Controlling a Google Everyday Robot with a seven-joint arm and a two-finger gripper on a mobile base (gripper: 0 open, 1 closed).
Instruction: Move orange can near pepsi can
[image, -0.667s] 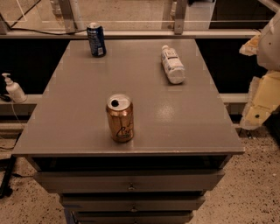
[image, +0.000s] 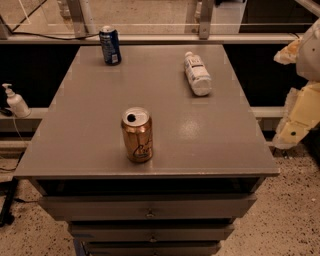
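Observation:
The orange can (image: 137, 135) stands upright near the front of the grey table (image: 210, 145), a little left of the middle, with its silver top open. The pepsi can (image: 110, 45), dark blue, stands upright at the table's far left corner, well apart from the orange can. My gripper (image: 298, 117) shows only as pale cream parts at the right edge of the view, off the table's right side and above its top level. It touches neither can.
A white plastic bottle (image: 197, 74) lies on its side at the table's back right. A soap dispenser (image: 16, 101) stands on a ledge to the left. Drawers (image: 150, 210) sit under the tabletop. A rail and posts run behind the table.

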